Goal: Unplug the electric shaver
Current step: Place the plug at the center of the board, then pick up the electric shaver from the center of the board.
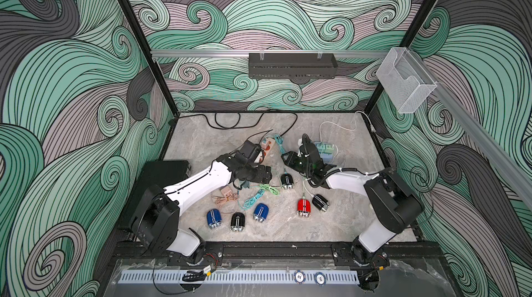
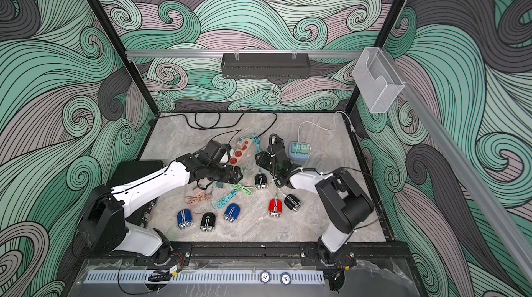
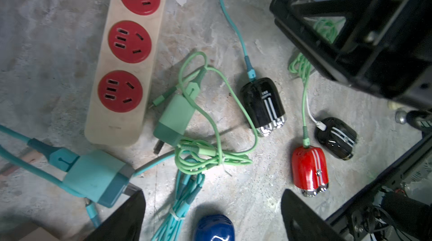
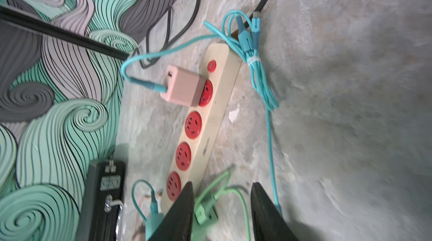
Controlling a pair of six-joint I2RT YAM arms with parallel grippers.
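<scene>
Blue-rimmed disc on the slotted rail at the front edge: two digits, resembling "10" in both top views.
Neighbouring disc, just beside it on the same rail: two characters, resembling "50"; too small to be certain.
Black shaver: small white print beside the twin white stripes, too blurred to read.
Power strip, right wrist view: faint line of print along the cream edge beside the red sockets, not legible.
Same power strip, left wrist view: faint mark near the rounded end, not legible.
</scene>
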